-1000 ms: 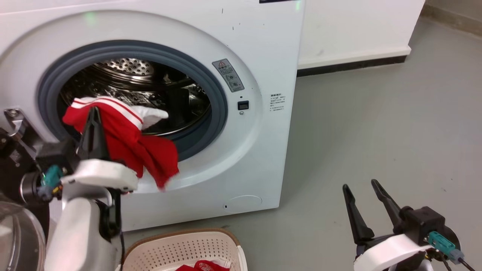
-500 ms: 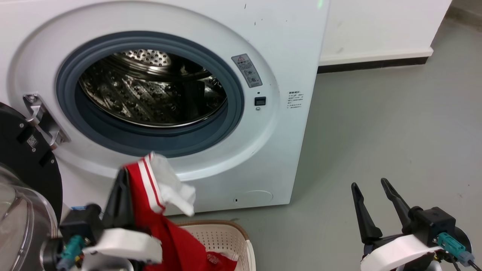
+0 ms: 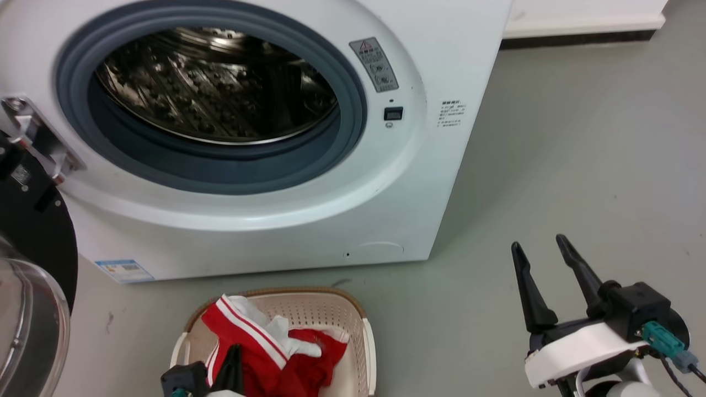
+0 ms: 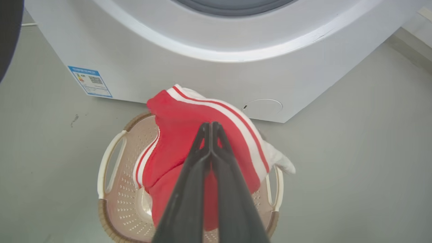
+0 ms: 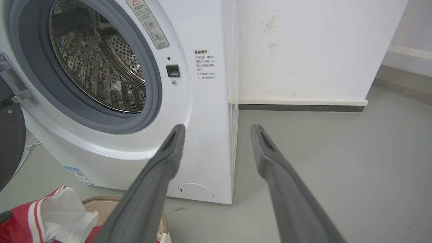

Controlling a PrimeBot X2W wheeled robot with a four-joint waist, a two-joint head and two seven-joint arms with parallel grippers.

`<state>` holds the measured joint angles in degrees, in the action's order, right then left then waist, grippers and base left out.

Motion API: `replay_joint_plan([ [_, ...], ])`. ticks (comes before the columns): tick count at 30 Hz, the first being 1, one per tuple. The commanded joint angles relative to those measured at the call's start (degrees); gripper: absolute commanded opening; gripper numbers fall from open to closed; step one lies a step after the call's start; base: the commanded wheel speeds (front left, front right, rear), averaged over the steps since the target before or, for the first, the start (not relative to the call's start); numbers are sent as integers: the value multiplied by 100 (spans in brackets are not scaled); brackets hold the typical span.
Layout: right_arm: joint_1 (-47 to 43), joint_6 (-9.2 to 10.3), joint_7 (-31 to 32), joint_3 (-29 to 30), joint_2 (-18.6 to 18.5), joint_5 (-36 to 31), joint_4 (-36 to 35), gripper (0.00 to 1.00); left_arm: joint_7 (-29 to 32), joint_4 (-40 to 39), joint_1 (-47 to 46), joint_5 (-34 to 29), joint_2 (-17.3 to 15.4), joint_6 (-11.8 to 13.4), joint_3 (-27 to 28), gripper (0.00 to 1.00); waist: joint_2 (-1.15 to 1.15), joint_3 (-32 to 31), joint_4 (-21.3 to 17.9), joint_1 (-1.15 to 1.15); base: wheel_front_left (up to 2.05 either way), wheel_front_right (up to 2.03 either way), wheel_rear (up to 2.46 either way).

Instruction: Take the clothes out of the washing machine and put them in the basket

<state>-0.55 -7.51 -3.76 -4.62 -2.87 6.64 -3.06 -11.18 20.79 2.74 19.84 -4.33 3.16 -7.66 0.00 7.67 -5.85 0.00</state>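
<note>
- Since a second ago, the left hand (image 4: pixel 211 124) has carried the striped garment (image 4: pixel 182 114) from the porthole (image 3: pixel 353 116) of the washing machine (image 3: pixel 458 60) down to the basket (image 3: pixel 309 291). The head camera has tilted down as well.
- Its two fingers are pressed together on a fold of the red cloth, which drapes over them.
- The garment's lower part already sits inside the basket beside other red cloth (image 3: pixel 328 344), while its top fold is held above the rim.
- The drum (image 3: pixel 220 82) looks bare where it shows, so this is probably the last piece, and only the release is left.
- The garment is bunched. Its long axis runs steeply down from the pinch into the basket, with the striped edge uppermost and toward the machine. The white panel (image 4: pixel 278 161) pokes out past the rim on one side.
- The right hand (image 3: pixel 539 243) hangs well apart over the floor, fingers spread, holding nothing.
</note>
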Motion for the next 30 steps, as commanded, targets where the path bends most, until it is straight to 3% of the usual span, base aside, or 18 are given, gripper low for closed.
replay_joint_plan([
  [1,135,4,-47,-12,-1,13,9,100,-103,335,-232,51,32,-43,3,0,0,246,-8,0,0,0,0],
  [8,461,4,-145,-99,-1,8,80,100,-371,2073,-1220,231,82,-254,94,0,0,863,-145,0,0,0,0],
  [12,673,4,-228,-168,0,39,123,100,-403,2826,-1742,236,80,-239,205,0,0,1263,-264,0,0,0,0],
  [24,1337,4,-499,-364,0,159,220,100,-407,3703,-2848,46,-366,-113,731,0,0,2736,-642,0,0,0,0],
  [30,1578,4,-642,-397,1,181,335,100,-402,4043,-3262,-6,-409,-123,835,0,0,3215,-706,0,0,0,0],
])
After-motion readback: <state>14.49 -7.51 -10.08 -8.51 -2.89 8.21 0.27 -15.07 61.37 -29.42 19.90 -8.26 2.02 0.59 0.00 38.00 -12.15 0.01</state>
